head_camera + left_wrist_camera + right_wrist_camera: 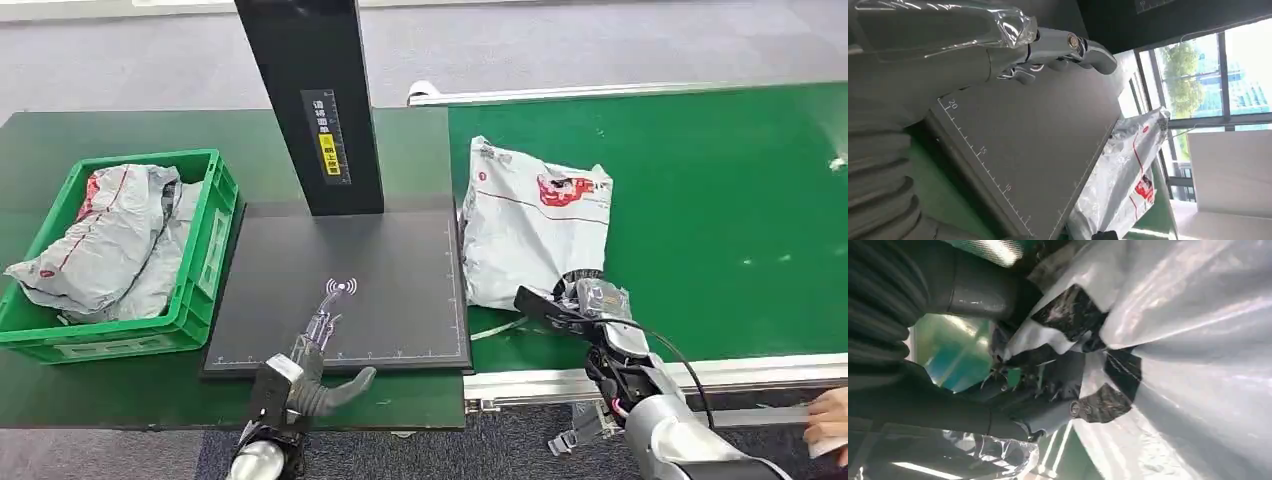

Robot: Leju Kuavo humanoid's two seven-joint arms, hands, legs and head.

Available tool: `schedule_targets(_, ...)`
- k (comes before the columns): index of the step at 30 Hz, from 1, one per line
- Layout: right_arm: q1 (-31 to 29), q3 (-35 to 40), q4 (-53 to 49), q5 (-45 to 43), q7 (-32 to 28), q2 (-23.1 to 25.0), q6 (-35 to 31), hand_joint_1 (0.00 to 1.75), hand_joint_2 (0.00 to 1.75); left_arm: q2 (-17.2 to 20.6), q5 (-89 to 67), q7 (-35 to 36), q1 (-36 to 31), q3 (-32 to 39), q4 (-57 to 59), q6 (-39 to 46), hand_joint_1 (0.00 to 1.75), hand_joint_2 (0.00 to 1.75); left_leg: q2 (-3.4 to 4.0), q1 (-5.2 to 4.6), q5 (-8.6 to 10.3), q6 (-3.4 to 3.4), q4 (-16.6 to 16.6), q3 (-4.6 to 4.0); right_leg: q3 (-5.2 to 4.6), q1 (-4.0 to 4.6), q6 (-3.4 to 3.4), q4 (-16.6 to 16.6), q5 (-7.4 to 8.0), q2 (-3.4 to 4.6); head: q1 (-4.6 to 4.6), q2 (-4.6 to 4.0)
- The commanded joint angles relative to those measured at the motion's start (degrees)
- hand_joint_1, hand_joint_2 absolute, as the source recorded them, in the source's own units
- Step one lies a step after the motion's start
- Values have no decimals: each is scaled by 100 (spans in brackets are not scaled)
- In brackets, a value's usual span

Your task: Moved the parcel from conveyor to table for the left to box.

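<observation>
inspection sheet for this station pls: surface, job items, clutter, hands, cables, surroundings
Surface: green conveyor belt beside a dark table with a black ruled pad.
Job's things: grey parcel on the belt, its near-left corner over the pad's edge; green crate holds grey bags.
Clutter: pale scraps on the belt.
Hands: right hand grips the parcel's near end; left hand holds nothing, over the pad's near edge.
Cables: black cable along the right wrist.
Surroundings: black post; a person's hand; grey floor.

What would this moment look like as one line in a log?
right hand: gripping parcel edge on conveyor | left hand: open over black mat | crate: holds parcels
</observation>
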Motion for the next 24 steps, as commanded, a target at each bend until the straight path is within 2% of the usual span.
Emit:
schedule_targets(1,-106,48,311,-36,-192,-29,-74,175,175,166,33,8,-65,-213,248,8,0,175,-3,-1,-1,1,-6,11,13,0,-2,-8,-1,-2,0,2)
schedule_targets(6,-52,-211,229,-126,-486,54,-374,175,175,187,58,12,-72,-228,252,2,0,175,-4,1,0,0,-15,21,23,2,-5,-16,0,-3,0,0)
schedule_targets(7,-22,-382,171,-285,-696,104,-547,175,175,186,60,12,-64,-216,241,4,0,175,-3,1,-1,0,-8,13,14,1,-4,-8,-1,-3,0,0)
schedule_targets(9,77,-975,-45,-950,-1228,250,-905,175,175,169,73,17,-37,-168,214,31,0,175,0,2,-2,-1,-9,15,15,2,-5,-10,-1,1,0,2)
schedule_targets(11,302,-1914,-501,-2213,-2352,580,-1095,175,175,101,64,40,-70,-57,165,142,0,175,0,2,-2,0,-13,21,22,3,-6,-16,0,2,0,0)
schedule_targets(12,420,-2116,-724,-2586,-2676,705,-1000,175,175,84,42,64,-119,-29,156,178,0,175,7,4,-3,0,-13,21,20,4,-6,-16,2,9,0,0)
schedule_targets(14,1098,-2127,-2057,-3398,-3112,1034,-660,175,175,57,-27,127,-211,92,108,244,0,175,10,5,-3,-1,-15,23,21,7,-8,-17,2,12,0,0)
schedule_targets(16,1785,-1744,-3370,-3628,-2681,1087,-398,175,175,69,-76,159,-209,174,18,279,0,175,14,12,-3,-5,-9,10,9,12,-8,-12,3,12,-4,2)
schedule_targets(19,1876,-1705,-3572,-3886,-2690,1070,-307,175,175,64,-87,161,-183,215,-8,272,0,175,-7,9,-1,-3,-5,3,5,11,-8,-3,-5,-6,2,2)
schedule_targets(20,2231,-1660,-4279,-4350,-2961,1120,-178,175,175,64,-192,92,-163,304,-95,398,0,175,-9,6,-1,-2,-5,1,2,7,-6,-1,-5,-4,-7,0)
schedule_targets(24,3292,-1265,-6456,-4729,-2806,1012,-77,175,175,101,-392,-21,-172,551,-369,515,0,175,-30,10,-3,-1,-4,1,12,12,-7,-7,-12,-24,0,0)
